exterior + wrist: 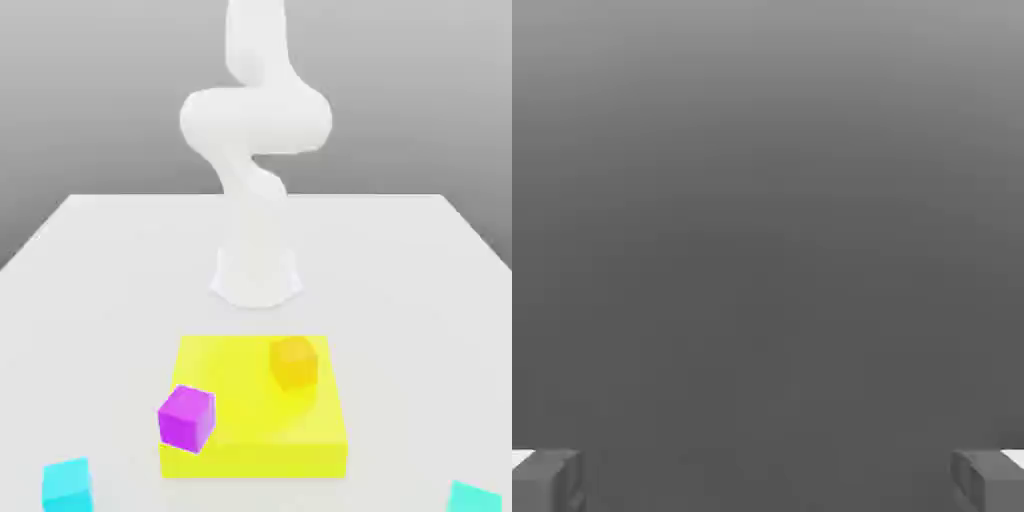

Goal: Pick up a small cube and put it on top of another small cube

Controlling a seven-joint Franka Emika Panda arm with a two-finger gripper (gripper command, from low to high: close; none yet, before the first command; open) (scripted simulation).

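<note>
One small plain teal cube [474,498], faintly greenish.

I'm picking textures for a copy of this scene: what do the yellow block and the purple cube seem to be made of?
The yellow block looks like smooth matte plastic or painted wood: even color, no grain. The purple cube could be plastic too, with flat, plain faces and crisp edges; its look alone doesn't rule out painted wood.
</note>
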